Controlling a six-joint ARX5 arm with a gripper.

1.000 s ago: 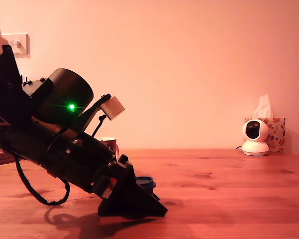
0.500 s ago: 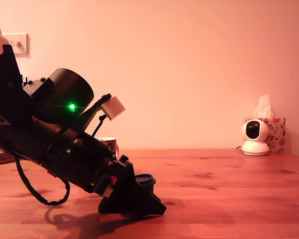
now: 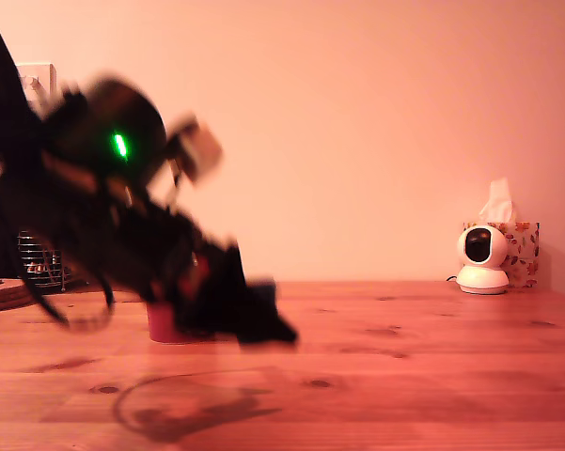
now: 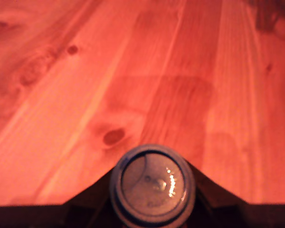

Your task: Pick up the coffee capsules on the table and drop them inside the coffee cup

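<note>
1. In the wrist view the capsule [image 4: 152,184] is seen clamped between the dark jaws of the gripper [image 4: 151,209], its round face turned to the camera, with bare wooden table [image 4: 85,95] below it.
2. In the exterior view the gripper [image 3: 254,315] is seen blurred, clear of the tabletop; the capsule itself cannot be made out there.
3. Just behind the arm, the red coffee cup [image 3: 164,324] is partly hidden.
4. A slip may be risked — the grip lies near the capsule's tapered body, and a fast swing could shake it loose.
5. A release misjudged over the hidden rim could drop the capsule outside — or the mug could be knocked.
</note>
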